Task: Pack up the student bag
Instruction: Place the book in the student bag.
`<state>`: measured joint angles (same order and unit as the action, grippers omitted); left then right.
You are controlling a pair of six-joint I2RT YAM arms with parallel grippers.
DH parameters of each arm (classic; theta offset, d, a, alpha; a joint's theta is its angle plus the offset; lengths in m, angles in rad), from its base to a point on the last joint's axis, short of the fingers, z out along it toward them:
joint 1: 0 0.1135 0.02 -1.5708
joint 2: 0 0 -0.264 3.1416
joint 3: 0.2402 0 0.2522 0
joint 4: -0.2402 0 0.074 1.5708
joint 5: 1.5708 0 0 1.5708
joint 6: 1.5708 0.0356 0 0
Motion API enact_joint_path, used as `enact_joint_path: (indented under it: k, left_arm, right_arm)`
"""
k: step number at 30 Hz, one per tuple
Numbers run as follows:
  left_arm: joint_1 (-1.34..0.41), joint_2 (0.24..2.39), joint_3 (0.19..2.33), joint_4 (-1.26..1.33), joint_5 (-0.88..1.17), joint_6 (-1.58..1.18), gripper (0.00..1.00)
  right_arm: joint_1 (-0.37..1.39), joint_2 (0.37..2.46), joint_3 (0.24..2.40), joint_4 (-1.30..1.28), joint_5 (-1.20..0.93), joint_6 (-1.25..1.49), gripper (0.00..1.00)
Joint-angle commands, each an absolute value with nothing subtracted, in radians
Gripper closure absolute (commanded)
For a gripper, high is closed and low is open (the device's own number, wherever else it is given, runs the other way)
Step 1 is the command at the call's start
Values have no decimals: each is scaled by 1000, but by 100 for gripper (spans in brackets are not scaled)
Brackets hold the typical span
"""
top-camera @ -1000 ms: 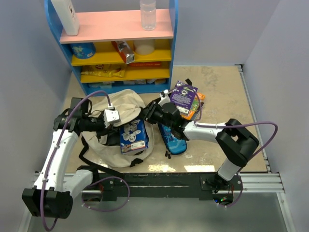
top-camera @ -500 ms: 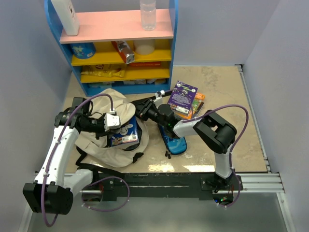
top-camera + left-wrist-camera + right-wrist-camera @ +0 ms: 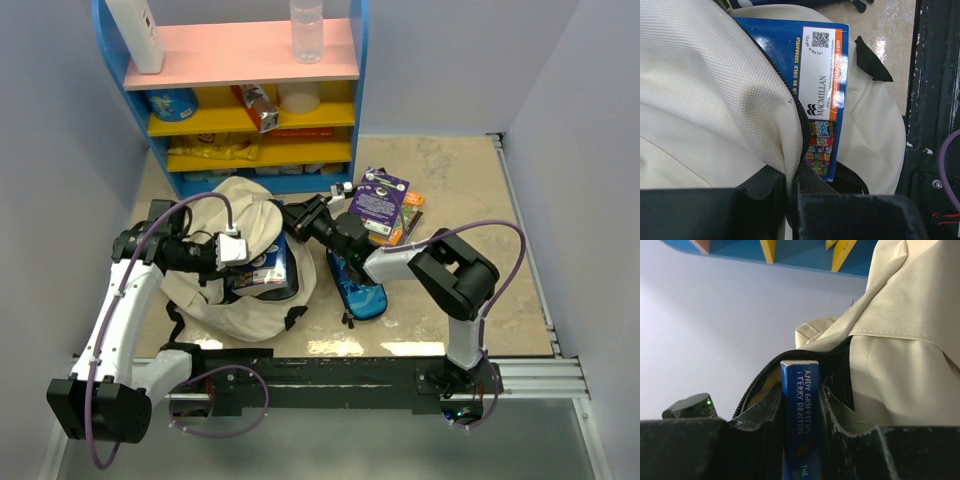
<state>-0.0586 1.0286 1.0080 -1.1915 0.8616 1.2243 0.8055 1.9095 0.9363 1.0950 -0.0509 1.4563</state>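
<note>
Inside the student bag [image 3: 238,205], a book [image 3: 266,264] sits half-hidden.

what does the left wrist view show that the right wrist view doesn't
Only the left wrist view: the back cover of the blue book with its QR code, a black strap tab, the table, and the left gripper pinching the zipper edge of the student bag.
Only the right wrist view: the book's spine with the authors' names, held in the right gripper, plus the underside of the shelf and the wall.
Both: the beige bag and the book partway inside its opening.
</note>
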Motion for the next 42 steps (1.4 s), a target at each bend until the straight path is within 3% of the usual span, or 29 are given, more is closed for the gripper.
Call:
enact_joint_path:
  k: [1,7,25,31,38,41,42]
  left_arm:
    - [-66,1016,1020,-1316,946,1243,100]
    - [-67,1019,1034,-1315,956,1239,100]
    - [-67,1069,1229,-1290,1126,1098,100]
    - [-67,1051,1197,-1206,1115,1034,100]
    - [-67,1060,1120,-1158,1078,1044,100]
    - [-67,1069,1078,-1164,1025,1084,100]
    - [-67,1068,1063,-1157,982,1086,100]
  right_arm:
    - [738,1819,956,1350,170,1580,100]
    - [735,1753,1017,1221,176,1453,100]
    - [928,1936,1104,1037,244,1327,100]
    - [1011,1917,1161,833,348,1247,100]
    - [1072,1979,1204,769,339,1221,100]
    - [1069,1967,1218,640,356,1198,77]
    - [1065,1960,1229,600,357,1192,63]
